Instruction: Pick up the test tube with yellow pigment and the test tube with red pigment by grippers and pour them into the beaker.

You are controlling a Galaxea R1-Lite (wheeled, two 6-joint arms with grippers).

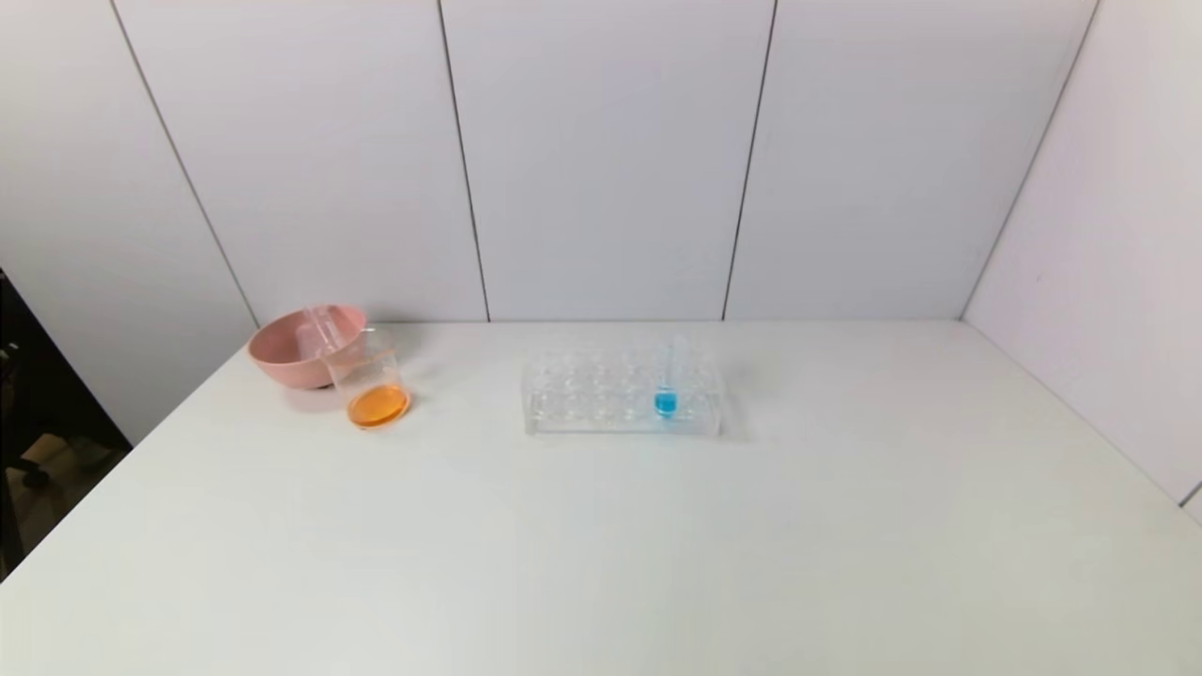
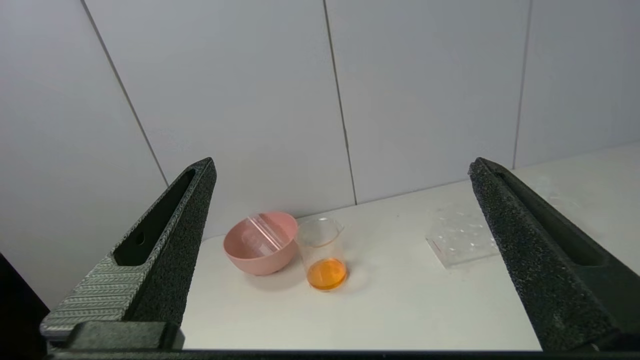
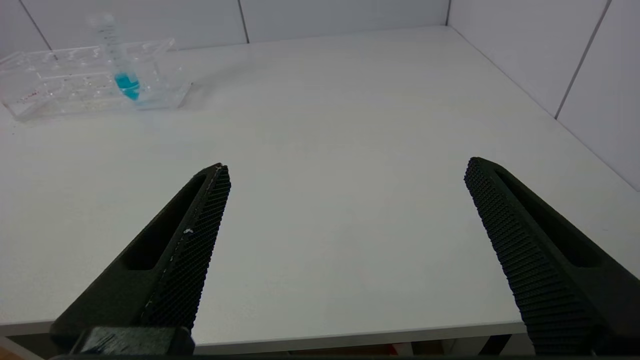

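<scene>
The clear beaker [image 1: 369, 385] stands at the back left of the table with orange liquid in its bottom; it also shows in the left wrist view [image 2: 322, 252]. Clear empty tubes [image 1: 324, 329] lie in the pink bowl [image 1: 293, 366] beside it, also seen in the left wrist view [image 2: 264, 234]. No tube with yellow or red liquid is in view. My left gripper [image 2: 340, 172] is open and empty, held back off the table's front edge, facing the beaker. My right gripper [image 3: 345, 167] is open and empty held back off the table's front edge, at the right. Neither gripper shows in the head view.
A clear tube rack [image 1: 622, 394] stands at the back middle, holding one tube with blue liquid [image 1: 666, 399]; both show in the right wrist view [image 3: 125, 82]. White walls close the back and right sides. A dark object stands off the table's left side [image 1: 28, 404].
</scene>
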